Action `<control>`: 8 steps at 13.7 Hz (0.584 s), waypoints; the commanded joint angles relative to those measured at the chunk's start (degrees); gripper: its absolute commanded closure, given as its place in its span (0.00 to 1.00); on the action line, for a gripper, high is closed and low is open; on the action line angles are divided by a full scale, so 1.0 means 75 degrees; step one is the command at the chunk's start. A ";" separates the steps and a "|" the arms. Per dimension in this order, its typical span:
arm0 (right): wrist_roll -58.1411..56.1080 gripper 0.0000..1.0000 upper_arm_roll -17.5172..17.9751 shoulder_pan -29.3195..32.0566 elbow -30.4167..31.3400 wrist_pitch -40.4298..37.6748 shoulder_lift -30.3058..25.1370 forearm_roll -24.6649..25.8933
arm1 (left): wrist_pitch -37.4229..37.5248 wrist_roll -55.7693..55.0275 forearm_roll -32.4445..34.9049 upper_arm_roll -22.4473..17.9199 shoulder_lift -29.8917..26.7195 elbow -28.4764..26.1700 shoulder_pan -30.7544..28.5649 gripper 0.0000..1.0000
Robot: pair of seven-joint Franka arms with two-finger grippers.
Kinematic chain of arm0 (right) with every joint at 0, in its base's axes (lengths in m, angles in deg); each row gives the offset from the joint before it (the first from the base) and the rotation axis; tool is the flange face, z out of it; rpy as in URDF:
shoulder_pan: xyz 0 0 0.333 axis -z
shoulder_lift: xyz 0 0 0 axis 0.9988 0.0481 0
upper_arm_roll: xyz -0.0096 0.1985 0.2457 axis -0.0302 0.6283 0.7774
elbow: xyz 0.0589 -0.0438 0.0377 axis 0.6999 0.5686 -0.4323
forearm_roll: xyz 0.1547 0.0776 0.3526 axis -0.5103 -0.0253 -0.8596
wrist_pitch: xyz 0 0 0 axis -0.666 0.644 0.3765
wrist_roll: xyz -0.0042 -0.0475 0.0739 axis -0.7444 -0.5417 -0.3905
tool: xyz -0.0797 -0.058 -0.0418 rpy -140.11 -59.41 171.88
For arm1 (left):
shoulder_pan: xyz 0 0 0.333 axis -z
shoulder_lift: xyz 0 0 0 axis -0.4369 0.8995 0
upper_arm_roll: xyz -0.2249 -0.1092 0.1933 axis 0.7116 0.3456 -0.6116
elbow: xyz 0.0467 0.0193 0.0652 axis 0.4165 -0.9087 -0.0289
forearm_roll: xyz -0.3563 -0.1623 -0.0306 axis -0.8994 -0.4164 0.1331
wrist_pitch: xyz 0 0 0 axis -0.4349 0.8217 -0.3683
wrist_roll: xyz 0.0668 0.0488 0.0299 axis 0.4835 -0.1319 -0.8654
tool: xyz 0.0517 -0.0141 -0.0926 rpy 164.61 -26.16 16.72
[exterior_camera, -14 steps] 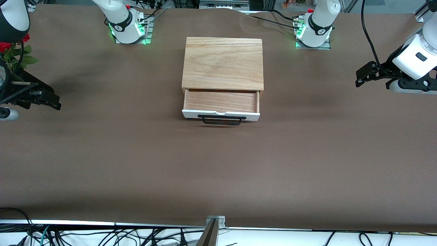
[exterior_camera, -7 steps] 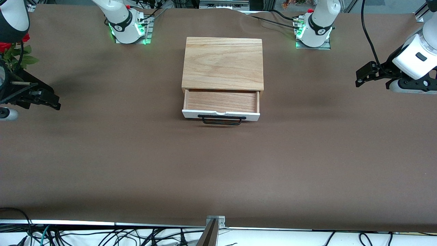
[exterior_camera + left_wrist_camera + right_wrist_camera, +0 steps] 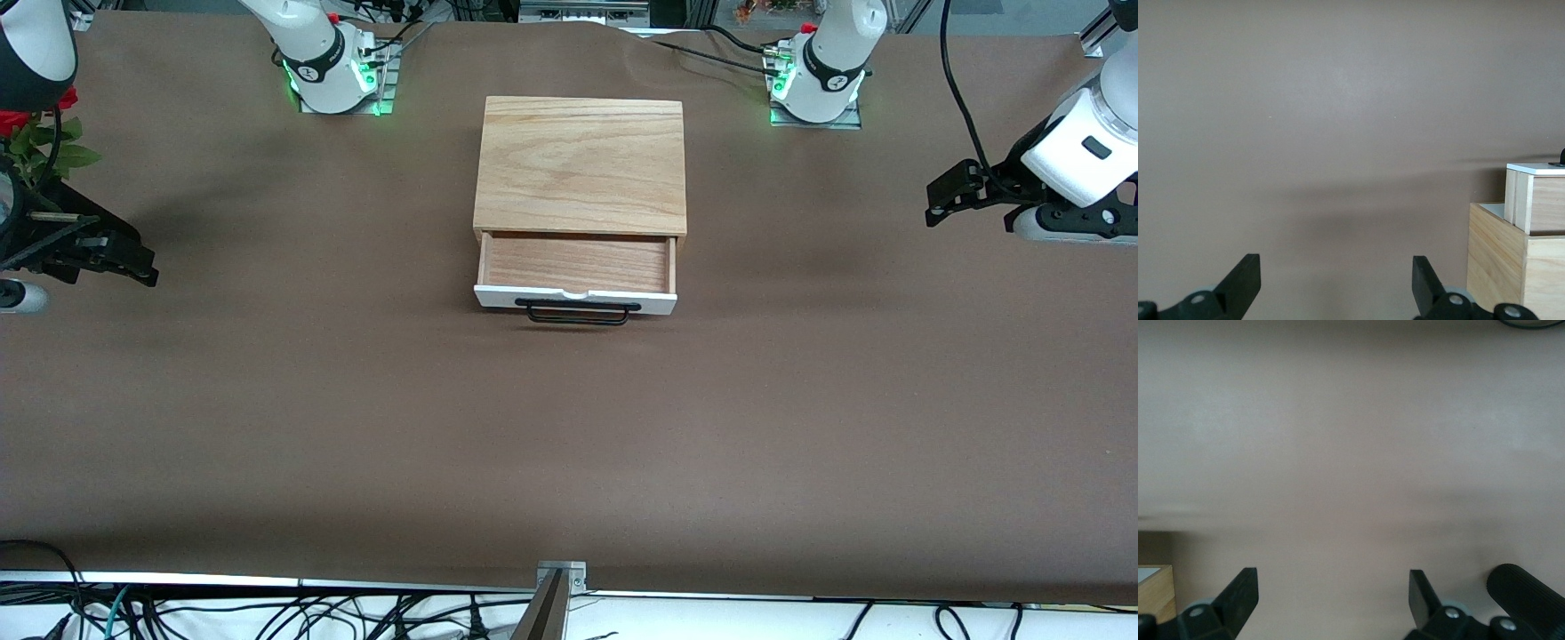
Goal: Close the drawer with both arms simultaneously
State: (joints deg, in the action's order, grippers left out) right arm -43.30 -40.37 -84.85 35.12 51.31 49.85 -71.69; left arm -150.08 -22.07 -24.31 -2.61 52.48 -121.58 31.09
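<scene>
The light oak cabinet (image 3: 581,164) stands at the middle of the brown table. Its drawer (image 3: 576,265) is pulled out toward the front camera and holds nothing, with its white front panel (image 3: 498,299) and black bar handle (image 3: 576,313) nearest the camera. My left gripper (image 3: 944,199) is open and empty, above the table at the left arm's end, well apart from the drawer. My right gripper (image 3: 135,258) is open and empty at the right arm's end. The left wrist view shows its open gripper (image 3: 1336,280) and the drawer's side (image 3: 1540,200). The right wrist view shows its open gripper (image 3: 1333,593) over bare table.
A red flower with green leaves (image 3: 40,142) stands at the right arm's end of the table. Cables (image 3: 267,613) and a metal bracket (image 3: 560,576) lie along the table's front edge. The two green-lit arm bases (image 3: 336,80) (image 3: 813,89) flank the cabinet.
</scene>
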 commanded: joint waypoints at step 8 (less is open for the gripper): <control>0.0009 0.00 0.0098 -0.0038 -0.0106 0.0279 0.0717 -0.1123 | -0.0887 0.0046 -0.1645 0.0408 0.0792 -0.0093 0.0082 0.00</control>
State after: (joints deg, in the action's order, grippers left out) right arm -43.30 -40.08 -85.18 35.18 51.95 52.73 -77.27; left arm -153.80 -22.04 -33.06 0.25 55.68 -122.37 31.27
